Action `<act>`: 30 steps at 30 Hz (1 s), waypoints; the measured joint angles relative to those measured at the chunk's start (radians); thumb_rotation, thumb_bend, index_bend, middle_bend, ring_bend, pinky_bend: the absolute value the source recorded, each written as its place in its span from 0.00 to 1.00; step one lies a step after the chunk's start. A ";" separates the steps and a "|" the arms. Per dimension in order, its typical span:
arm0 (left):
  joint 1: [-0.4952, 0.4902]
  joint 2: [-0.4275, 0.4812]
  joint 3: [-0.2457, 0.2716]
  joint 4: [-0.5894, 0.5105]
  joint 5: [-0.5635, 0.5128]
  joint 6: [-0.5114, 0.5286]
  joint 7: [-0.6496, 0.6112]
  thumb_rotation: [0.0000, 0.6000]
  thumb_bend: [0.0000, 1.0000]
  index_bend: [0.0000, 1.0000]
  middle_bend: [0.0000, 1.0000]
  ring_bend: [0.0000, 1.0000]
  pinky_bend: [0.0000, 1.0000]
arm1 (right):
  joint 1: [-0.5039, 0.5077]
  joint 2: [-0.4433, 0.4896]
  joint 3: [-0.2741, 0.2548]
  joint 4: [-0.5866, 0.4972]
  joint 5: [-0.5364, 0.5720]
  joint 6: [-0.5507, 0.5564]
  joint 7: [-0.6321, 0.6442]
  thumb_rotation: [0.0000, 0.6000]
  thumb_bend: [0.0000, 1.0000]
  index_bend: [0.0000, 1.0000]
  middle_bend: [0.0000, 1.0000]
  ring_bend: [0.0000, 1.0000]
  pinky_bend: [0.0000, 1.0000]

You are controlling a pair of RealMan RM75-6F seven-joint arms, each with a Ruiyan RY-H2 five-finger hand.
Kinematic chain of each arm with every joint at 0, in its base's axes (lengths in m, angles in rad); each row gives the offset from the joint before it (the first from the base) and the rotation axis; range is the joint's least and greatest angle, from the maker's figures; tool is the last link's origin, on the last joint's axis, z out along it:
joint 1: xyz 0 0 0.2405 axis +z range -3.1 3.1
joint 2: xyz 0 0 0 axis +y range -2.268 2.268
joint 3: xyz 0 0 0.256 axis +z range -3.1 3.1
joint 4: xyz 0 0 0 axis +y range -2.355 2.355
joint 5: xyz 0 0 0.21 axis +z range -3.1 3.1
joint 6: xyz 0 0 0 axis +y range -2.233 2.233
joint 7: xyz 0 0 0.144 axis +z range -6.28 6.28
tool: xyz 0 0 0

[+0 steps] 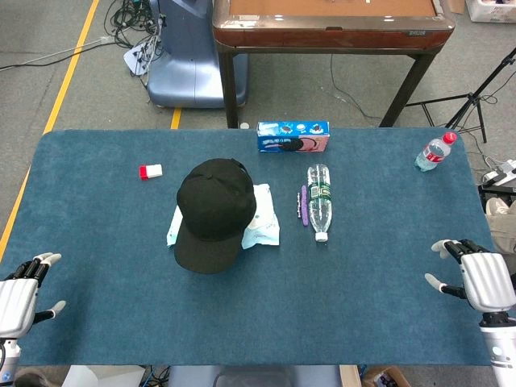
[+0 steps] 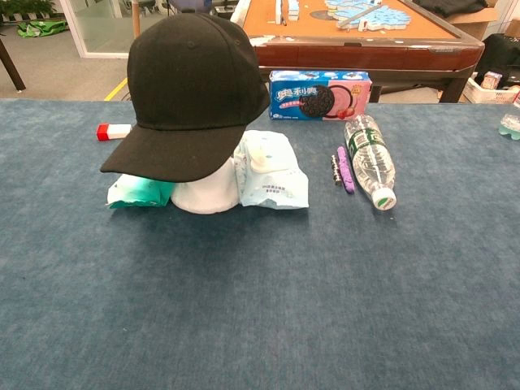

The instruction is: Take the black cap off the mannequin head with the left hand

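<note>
A black cap (image 1: 213, 211) (image 2: 188, 93) sits on a white mannequin head (image 2: 206, 193), its brim pointing toward me and slightly left. Only the base of the mannequin head shows under the brim in the chest view. My left hand (image 1: 22, 294) hovers near the table's front left corner, fingers apart, holding nothing, well away from the cap. My right hand (image 1: 476, 274) hovers over the front right edge, also empty with fingers spread. Neither hand appears in the chest view.
A wet-wipes pack (image 2: 270, 172) and a green pack (image 2: 138, 193) flank the mannequin head. A clear water bottle (image 1: 319, 201) and purple pen (image 1: 304, 205) lie to the right. Behind are a cookie box (image 1: 293, 137), a red-white object (image 1: 151, 171) and a small bottle (image 1: 435, 151).
</note>
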 measured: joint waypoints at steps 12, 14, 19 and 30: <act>0.003 -0.007 0.004 0.001 -0.008 -0.003 0.008 1.00 0.07 0.23 0.23 0.27 0.51 | 0.014 0.010 0.012 -0.004 0.024 -0.028 0.014 1.00 0.10 0.44 0.52 0.42 0.57; 0.003 -0.009 0.006 0.003 0.002 -0.001 0.003 1.00 0.07 0.23 0.23 0.27 0.51 | 0.013 0.012 0.013 -0.004 0.026 -0.028 0.019 1.00 0.10 0.44 0.52 0.42 0.57; -0.002 -0.013 0.012 0.012 0.044 0.008 -0.030 1.00 0.07 0.28 0.27 0.29 0.51 | 0.006 0.015 0.014 -0.003 0.023 -0.009 0.038 1.00 0.10 0.44 0.52 0.42 0.57; -0.038 -0.020 0.026 0.025 0.262 0.076 -0.146 1.00 0.07 0.54 0.62 0.52 0.63 | -0.005 0.017 0.020 0.000 0.025 0.012 0.054 1.00 0.10 0.44 0.52 0.42 0.57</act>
